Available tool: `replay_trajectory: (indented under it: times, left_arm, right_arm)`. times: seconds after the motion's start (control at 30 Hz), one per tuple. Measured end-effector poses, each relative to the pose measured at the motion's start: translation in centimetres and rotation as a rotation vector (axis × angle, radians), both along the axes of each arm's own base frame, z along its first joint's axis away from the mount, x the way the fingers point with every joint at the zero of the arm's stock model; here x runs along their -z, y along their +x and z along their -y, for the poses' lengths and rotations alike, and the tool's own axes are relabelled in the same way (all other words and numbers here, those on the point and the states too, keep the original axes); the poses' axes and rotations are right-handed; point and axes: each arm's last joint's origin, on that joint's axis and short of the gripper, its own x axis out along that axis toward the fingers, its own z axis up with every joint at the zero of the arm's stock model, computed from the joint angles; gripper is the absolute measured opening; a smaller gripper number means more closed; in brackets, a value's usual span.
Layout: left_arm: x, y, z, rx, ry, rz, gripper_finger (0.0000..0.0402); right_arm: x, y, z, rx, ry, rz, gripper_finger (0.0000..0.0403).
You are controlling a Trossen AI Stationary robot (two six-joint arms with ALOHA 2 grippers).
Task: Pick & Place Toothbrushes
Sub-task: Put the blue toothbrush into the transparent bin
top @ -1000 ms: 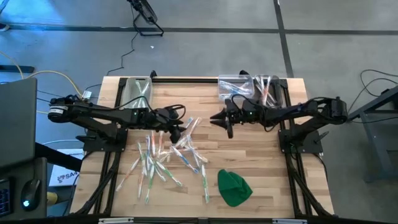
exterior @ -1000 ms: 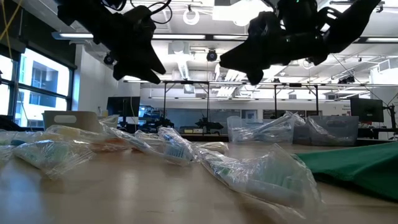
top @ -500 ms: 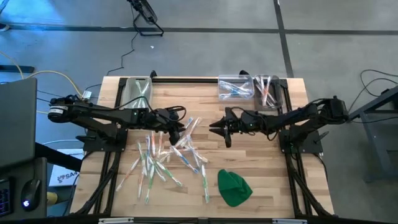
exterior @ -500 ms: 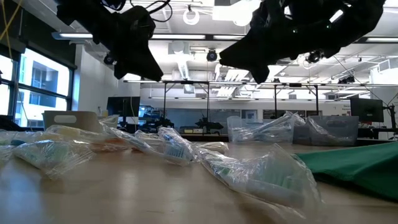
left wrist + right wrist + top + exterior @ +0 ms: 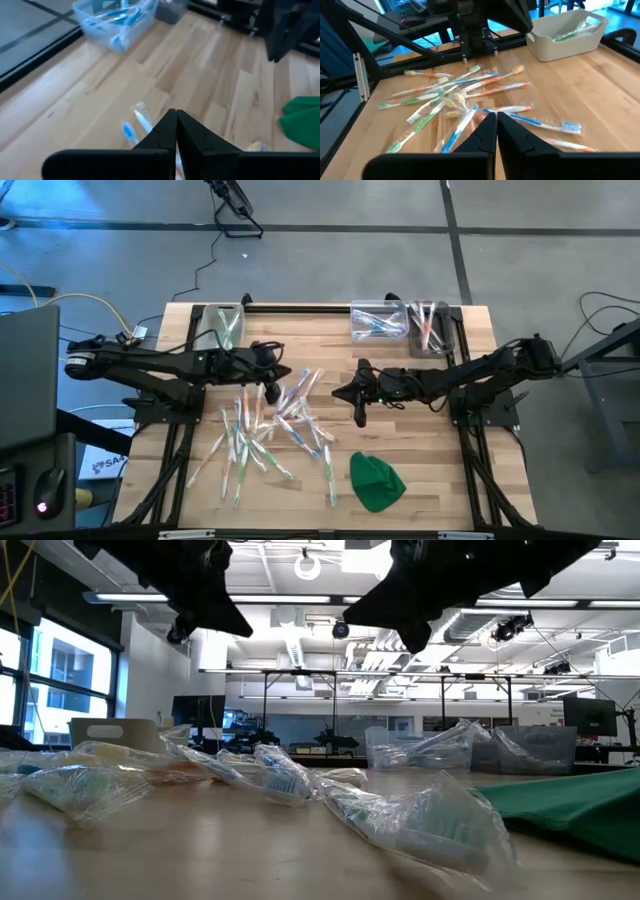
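Toothbrushes (image 5: 270, 425) lie scattered across the middle of the table (image 5: 330, 350), left of centre. The left gripper (image 5: 283, 374) hangs over the pile's far edge; the right gripper (image 5: 340, 393) sits just to the pile's right. A cloth (image 5: 376, 481) lies near the front edge, right of the pile. One bin (image 5: 222, 325) stands at the far left corner, two bins (image 5: 402, 320) at far right, toothbrushes in them.

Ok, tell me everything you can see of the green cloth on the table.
The green cloth is a crumpled, rounded lump of plain green fabric lying on the wooden table near its front edge, on the right arm's side. It sits just beside the nearest toothbrushes of the scattered pile. Neither gripper touches it.
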Motion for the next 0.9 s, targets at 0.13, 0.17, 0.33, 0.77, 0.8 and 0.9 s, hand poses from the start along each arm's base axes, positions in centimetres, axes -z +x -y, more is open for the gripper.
replay_trajectory:
  times: [0.13, 0.17, 0.33, 0.77, 0.8, 0.9]
  left_arm:
    - [-0.5, -0.7, 0.0, -0.021, 0.011, 0.010, 0.0002]
    - [-0.6, -0.8, -0.1, -0.024, 0.013, 0.017, 0.0001]
    - [-1.6, -1.5, -0.1, -0.024, 0.040, 0.064, 0.0001]
    - [-2.5, -2.6, 0.0, -0.024, 0.040, 0.107, 0.0000]
    - [-2.5, -2.7, 0.0, -0.025, 0.040, 0.105, 0.0000]
    - [-2.3, -2.7, 0.0, -0.024, 0.040, 0.085, 0.0000]
  right_arm:
    - [0.2, -0.1, -0.4, 0.025, 0.029, -0.011, 0.0003]
    - [0.4, 0.1, -0.6, 0.031, 0.027, -0.013, 0.0003]
    - [1.7, 1.5, -1.5, 0.033, 0.043, -0.063, 0.0003]
    - [3.7, 7.9, -2.4, 0.076, 0.024, -0.216, 0.0022]
    - [3.9, 8.2, -2.4, 0.076, 0.021, -0.226, 0.0033]
    - [4.7, 8.8, -2.5, 0.080, 0.024, -0.242, 0.0080]
